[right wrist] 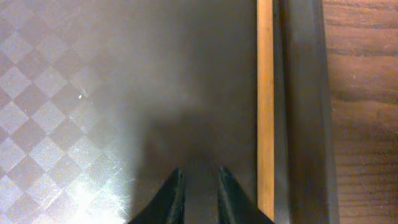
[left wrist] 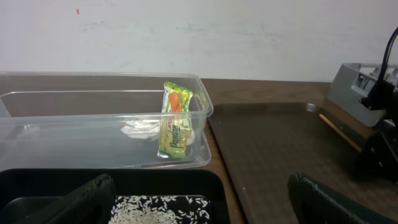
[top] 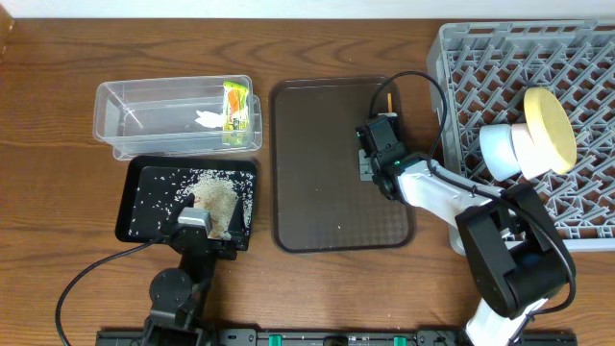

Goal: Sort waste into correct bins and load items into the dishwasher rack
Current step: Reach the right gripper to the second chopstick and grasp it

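Note:
The clear tub (top: 144, 106) holds the snack wrapper (top: 235, 108) and the white tissue (top: 208, 119); the left wrist view shows the tub (left wrist: 74, 124), wrapper (left wrist: 175, 121) and tissue (left wrist: 140, 129). The black tray (top: 144, 192) holds rice scraps (top: 216, 197). My left gripper (top: 204, 207) hovers over it, open wide and empty (left wrist: 208, 199). My right gripper (top: 377, 135) is low over the brown serving tray (top: 317, 173), its fingers (right wrist: 200, 179) a narrow gap apart and empty. One chopstick (right wrist: 265, 106) lies just right of them along the tray rim. The yellow plate (top: 550, 130) and a white bowl (top: 500, 149) stand in the rack (top: 577, 58).
The serving tray lies between the bins and the rack. The rack's left wall is close to my right arm. The right arm's cable loops above the tray's far right corner. Bare wood table runs along the far side.

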